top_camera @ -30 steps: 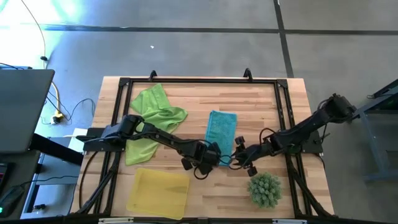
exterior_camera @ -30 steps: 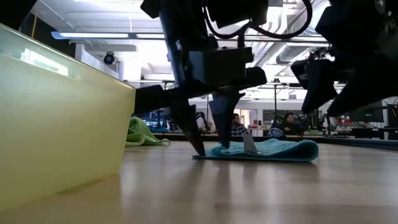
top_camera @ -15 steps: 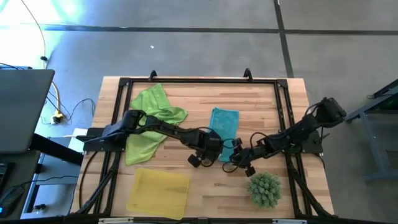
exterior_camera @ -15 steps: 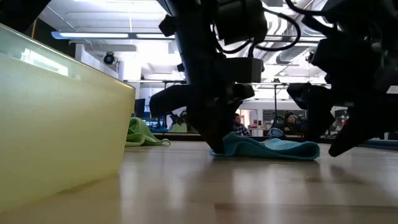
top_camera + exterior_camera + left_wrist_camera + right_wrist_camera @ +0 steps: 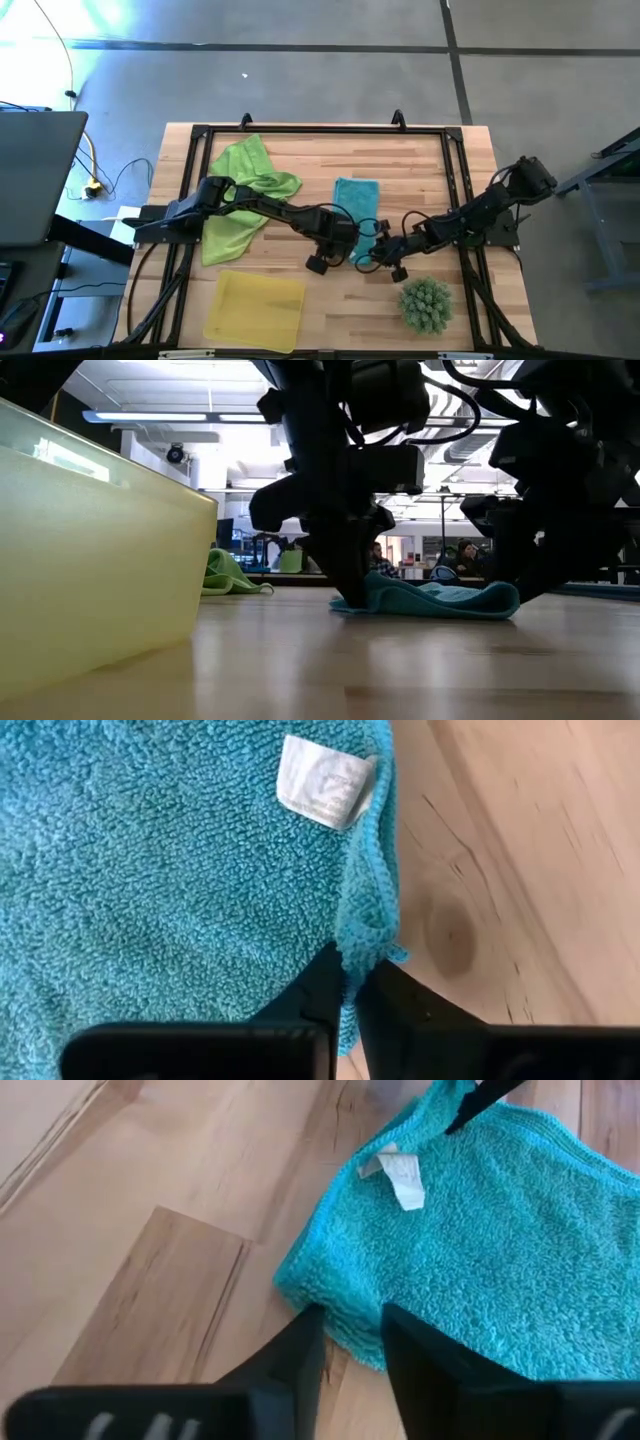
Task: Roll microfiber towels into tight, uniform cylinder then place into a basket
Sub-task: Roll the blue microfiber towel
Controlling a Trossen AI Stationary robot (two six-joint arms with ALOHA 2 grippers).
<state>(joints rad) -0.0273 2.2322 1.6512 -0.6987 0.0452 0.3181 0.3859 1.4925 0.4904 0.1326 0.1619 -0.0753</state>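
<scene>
A teal towel (image 5: 357,205) lies flat on the wooden table, with a white label (image 5: 325,780) near its near left corner. My left gripper (image 5: 348,247) stands over that corner, pointing steeply down and shut on it. My right gripper (image 5: 369,258) is at the near right corner (image 5: 345,1330), its fingers closed in on it. A green towel (image 5: 245,190) lies crumpled at the far left. The yellow basket (image 5: 255,310) sits at the near left and holds nothing. My left gripper pinches the hemmed edge (image 5: 352,960) at the teal towel's near left corner between its two fingers, coming from above. The corner is raised a little and the rest lies on the table. My right gripper has the towel's near right corner (image 5: 350,1342) between its two fingers (image 5: 300,1350), slanting down from the table's right. The corner bunches up slightly (image 5: 505,598) while the towel's far part stays flat.
A green spiky ball (image 5: 425,305) sits near the front right, close to my right arm. A black frame (image 5: 320,128) runs round the tabletop. The basket's wall (image 5: 100,560) stands to the left in the low view.
My left gripper has rolled about its own axis, moved a little toward the towel and shut on its near left corner. My right gripper has sunk to the near right corner. The towel's near edge has bunched up; its far part has stayed put.
</scene>
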